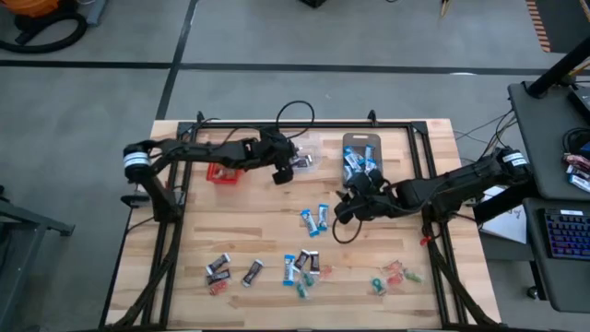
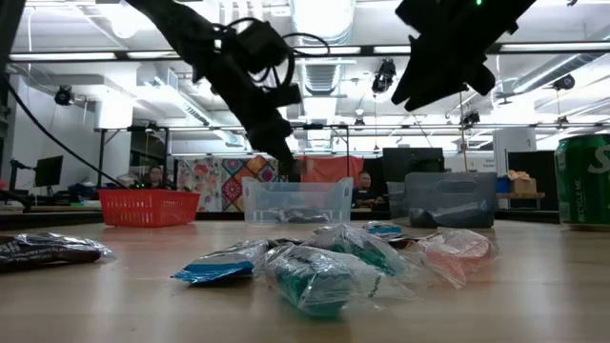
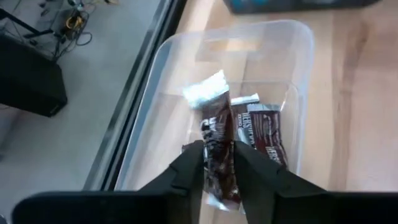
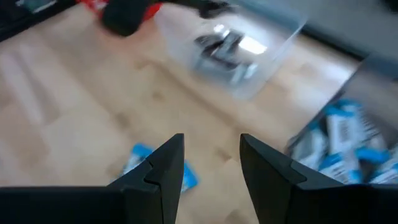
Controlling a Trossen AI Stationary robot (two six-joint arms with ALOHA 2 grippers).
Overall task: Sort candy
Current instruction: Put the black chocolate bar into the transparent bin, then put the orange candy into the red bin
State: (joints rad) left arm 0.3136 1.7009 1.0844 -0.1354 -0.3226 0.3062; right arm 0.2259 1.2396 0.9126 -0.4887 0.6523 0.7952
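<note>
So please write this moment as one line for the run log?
left gripper: over clear bin, brown candy between fingers | right gripper: open, empty, above table

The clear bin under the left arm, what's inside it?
The clear bin holds dark brown candy bars. One more bar hangs between the left gripper fingers above it. The fingers cover the bin's near part, so anything lying there is hidden.

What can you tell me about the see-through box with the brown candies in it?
The clear bin looks like thin plastic, rectangular with rounded corners, open on top, sitting flat on the wooden table near its edge. Inside lie a few dark brown candy bars with silver wrapper ends. The left gripper hangs over it with one brown bar between its fingers. A red bin sits on one side, a grey bin on the other.
</note>
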